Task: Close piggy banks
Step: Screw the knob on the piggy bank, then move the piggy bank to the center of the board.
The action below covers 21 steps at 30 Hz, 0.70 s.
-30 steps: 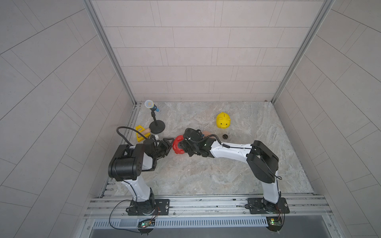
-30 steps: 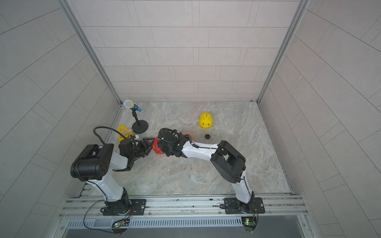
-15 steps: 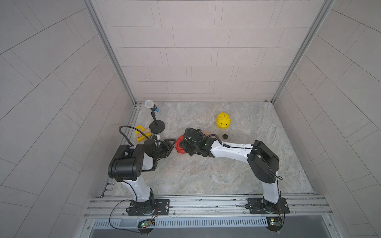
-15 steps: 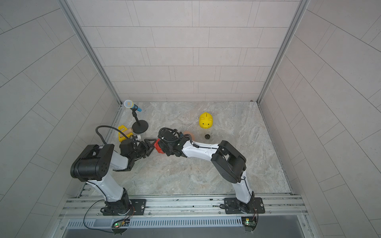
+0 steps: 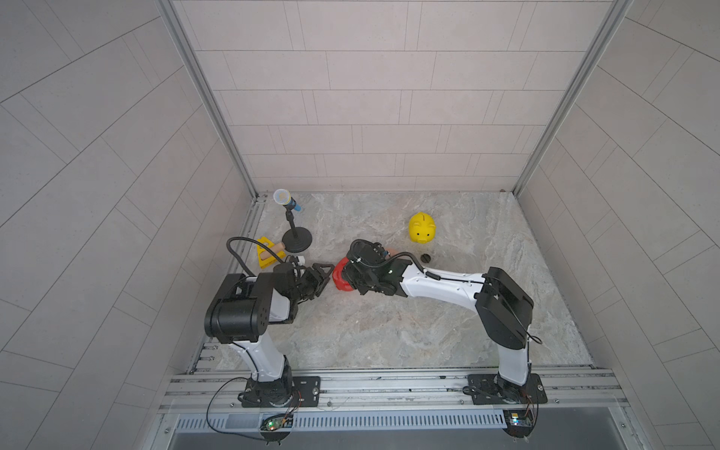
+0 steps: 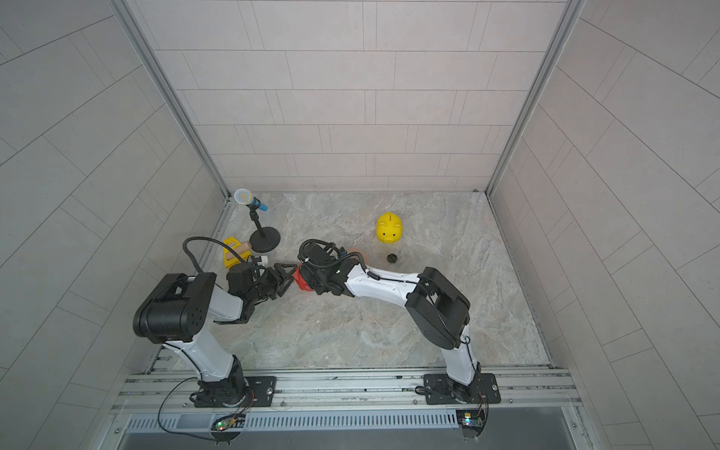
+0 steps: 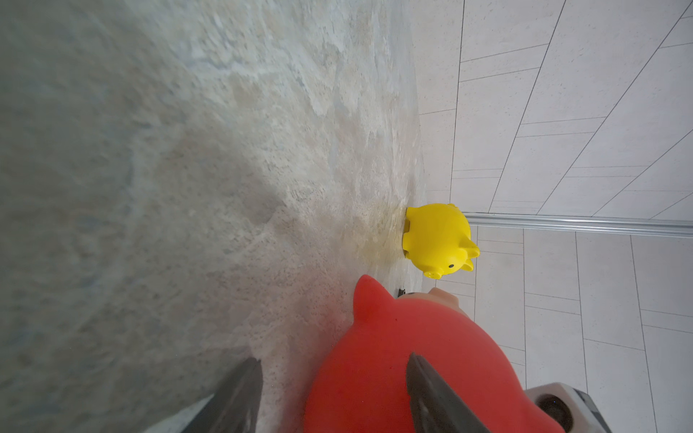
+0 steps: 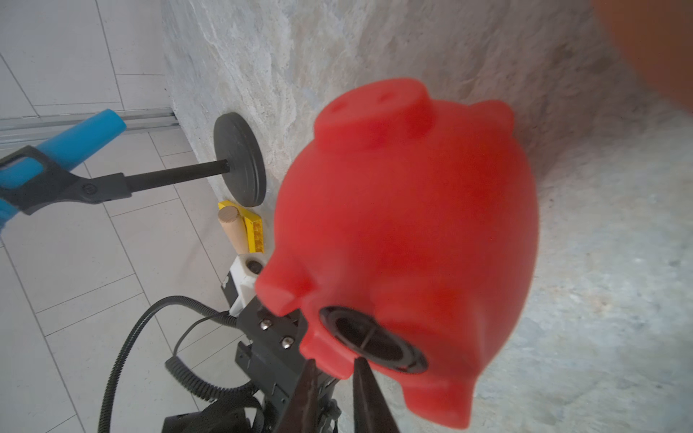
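Observation:
The red piggy bank [image 5: 339, 278] [image 6: 299, 281] hangs sideways between both grippers. My left gripper [image 7: 333, 359] is open at its back. One of its fingers [image 7: 431, 390] lies on the red back [image 7: 375, 375], and the other tip stands just beside the body. A black plug [image 8: 371, 345] sits in the belly hole of the red piggy bank [image 8: 405, 225]. My right gripper [image 8: 335, 361] is slightly open, with its tips at a foot beside that hole. The yellow piggy bank [image 5: 422, 228] [image 7: 437, 240] stands upright further back. The peach-pink piggy bank [image 5: 392, 252] [image 7: 444, 296] is mostly hidden behind my right wrist.
A loose black plug [image 5: 426, 258] lies on the marble floor near the yellow pig. A microphone stand [image 5: 297, 244] and a yellow triangular toy [image 5: 267, 255] with a wooden peg sit at the left. Tiled walls enclose three sides, and a metal rail [image 5: 389, 383] runs along the front.
Both arms stay at the red piggy bank, almost where they were. The pig and the grippers have shifted very slightly.

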### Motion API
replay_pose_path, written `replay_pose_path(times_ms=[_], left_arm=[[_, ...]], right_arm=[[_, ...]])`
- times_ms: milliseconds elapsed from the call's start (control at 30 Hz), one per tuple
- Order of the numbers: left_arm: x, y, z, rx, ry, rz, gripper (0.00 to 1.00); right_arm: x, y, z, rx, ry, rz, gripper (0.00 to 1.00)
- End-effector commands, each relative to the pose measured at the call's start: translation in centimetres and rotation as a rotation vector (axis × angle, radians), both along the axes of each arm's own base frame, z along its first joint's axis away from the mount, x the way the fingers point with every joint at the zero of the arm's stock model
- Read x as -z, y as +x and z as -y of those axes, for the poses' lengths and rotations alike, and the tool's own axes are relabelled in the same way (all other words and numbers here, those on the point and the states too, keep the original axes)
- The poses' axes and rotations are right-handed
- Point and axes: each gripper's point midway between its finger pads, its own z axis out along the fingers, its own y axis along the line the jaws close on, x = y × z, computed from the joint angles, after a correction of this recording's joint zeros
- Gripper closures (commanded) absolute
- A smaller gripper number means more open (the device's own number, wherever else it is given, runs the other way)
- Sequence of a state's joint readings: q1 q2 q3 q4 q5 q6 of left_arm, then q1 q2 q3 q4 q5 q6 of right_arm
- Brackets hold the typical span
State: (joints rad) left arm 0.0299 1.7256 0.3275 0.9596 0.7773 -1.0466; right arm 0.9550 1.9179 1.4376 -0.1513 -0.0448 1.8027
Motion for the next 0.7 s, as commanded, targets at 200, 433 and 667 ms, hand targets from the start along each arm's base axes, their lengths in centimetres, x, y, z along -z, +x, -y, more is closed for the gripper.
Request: replay_pose_path(times_ms=[200,433,667], left_arm=[[2.2,-1.9,0.1,0.015,0.037,-0.099,0.33],[2.1,-2.0,-0.3,0.007,0.072,-0.112,0.32],[-0.1,-2.1,-1.9,-0.03,0.133,-0.093,0.3]], right_arm=[[-7.1,-0.9,1.0,-0.026,0.016,0.101,0.76],[-8.6,-1.9,3.3,-0.07,-0.081,0.162,0.76],[-10.7,-3.4,8.0,-0.174,-0.281,0.282,0.75]])
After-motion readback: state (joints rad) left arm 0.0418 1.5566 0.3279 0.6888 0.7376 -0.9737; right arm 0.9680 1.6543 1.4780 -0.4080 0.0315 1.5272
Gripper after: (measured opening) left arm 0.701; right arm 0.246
